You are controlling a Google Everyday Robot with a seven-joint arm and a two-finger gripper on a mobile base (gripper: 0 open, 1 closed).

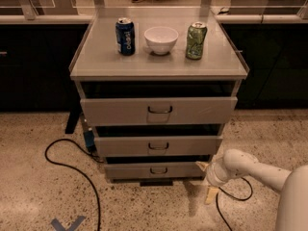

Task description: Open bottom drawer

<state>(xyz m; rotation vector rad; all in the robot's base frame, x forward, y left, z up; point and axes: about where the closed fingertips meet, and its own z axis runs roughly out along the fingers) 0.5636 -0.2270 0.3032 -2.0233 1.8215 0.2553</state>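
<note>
Scanning from the left: black cable (72,163) looped on the speckled floor, then the grey metal cabinet (96,61) carrying a blue soda can (125,36), a white ceramic bowl (161,39) and a green soda can (196,40).

The bottom drawer (130,171), a shallow grey metal front, sits lowest of three, just above the floor. Its front faces the camera and its long axis runs level, left to right. The small dark wire loop handle (158,170) is at its centre, untouched.

My gripper (206,181) hangs low at the drawer's right end, just beside the front's corner, its two tan fingers (201,166) spread apart and holding nothing.

Step in hand, as I judge it: approach, with no grasp yet. The next move calls for shifting left along the front to the handle, closing on the loop, then pulling straight out along the slide direction, toward the camera.
</note>
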